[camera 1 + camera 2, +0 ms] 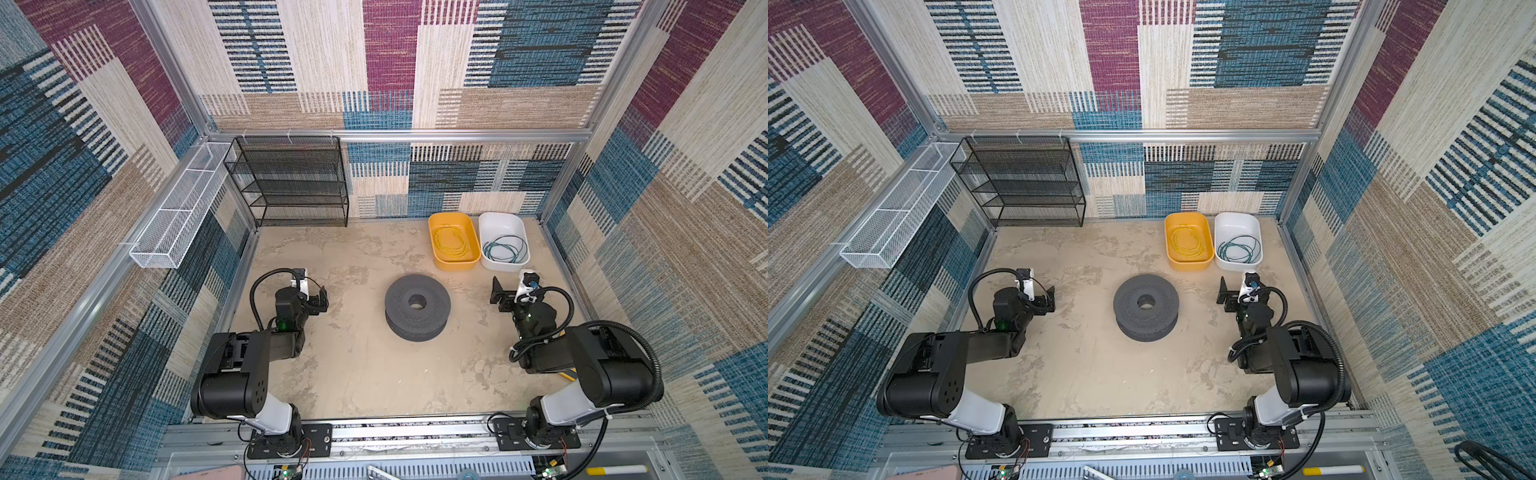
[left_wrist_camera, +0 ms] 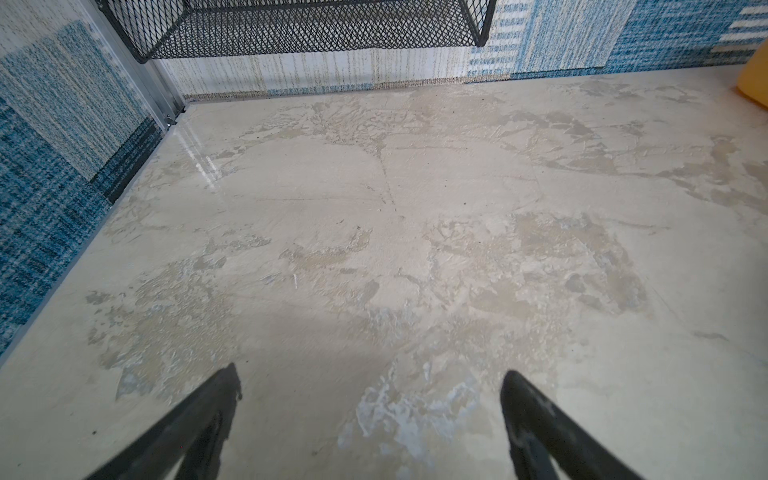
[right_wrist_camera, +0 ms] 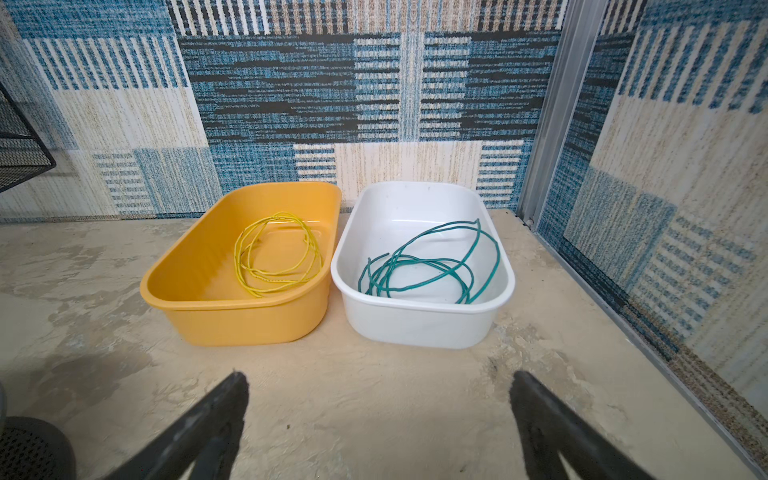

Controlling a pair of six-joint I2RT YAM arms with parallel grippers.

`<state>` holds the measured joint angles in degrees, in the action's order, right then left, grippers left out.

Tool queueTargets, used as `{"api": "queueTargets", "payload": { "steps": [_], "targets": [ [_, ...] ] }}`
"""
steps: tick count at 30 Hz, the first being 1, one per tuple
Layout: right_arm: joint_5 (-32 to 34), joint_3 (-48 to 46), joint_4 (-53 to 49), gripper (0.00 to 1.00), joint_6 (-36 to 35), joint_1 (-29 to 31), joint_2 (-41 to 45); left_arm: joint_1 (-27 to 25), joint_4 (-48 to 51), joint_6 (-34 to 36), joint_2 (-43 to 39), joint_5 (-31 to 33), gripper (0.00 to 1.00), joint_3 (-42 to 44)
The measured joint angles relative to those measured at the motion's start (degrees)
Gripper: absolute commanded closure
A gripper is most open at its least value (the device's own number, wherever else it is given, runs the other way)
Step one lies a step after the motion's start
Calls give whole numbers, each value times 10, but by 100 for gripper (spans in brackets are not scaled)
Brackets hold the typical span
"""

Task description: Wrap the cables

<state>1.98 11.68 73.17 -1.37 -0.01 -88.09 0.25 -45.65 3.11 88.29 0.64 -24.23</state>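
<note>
The cables lie apart at the back right. The yellow cable [image 1: 452, 243] [image 1: 1188, 244] [image 3: 274, 277] is looped loosely in a yellow tub [image 3: 232, 320]. Beside it, the teal-green cable [image 1: 505, 249] [image 1: 1239, 249] [image 3: 419, 264] curls in a white tub [image 3: 415, 324]. A dark grey perforated spool [image 1: 417, 306] [image 1: 1146, 306] stands at the table's middle. My right gripper [image 1: 498, 296] [image 1: 1224, 295] [image 3: 379, 376] hovers open and empty just in front of the tubs. Left of the spool, my left gripper [image 1: 323, 300] [image 1: 1052, 299] [image 2: 370, 373] is open over bare table.
A black mesh shelf [image 1: 291, 183] stands against the back wall at the left. A white mesh basket [image 1: 174, 216] hangs on the left wall rail. Carpeted walls and aluminium rails close in the mottled beige table on three sides.
</note>
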Motion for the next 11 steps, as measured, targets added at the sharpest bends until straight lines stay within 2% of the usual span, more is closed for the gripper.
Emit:
{"api": "queueTargets", "payload": {
  "steps": [11],
  "targets": [
    [-38, 11, -12, 1, -3, -4, -2, 0, 0, -1, 0, -7, 0, -1]
  ]
}}
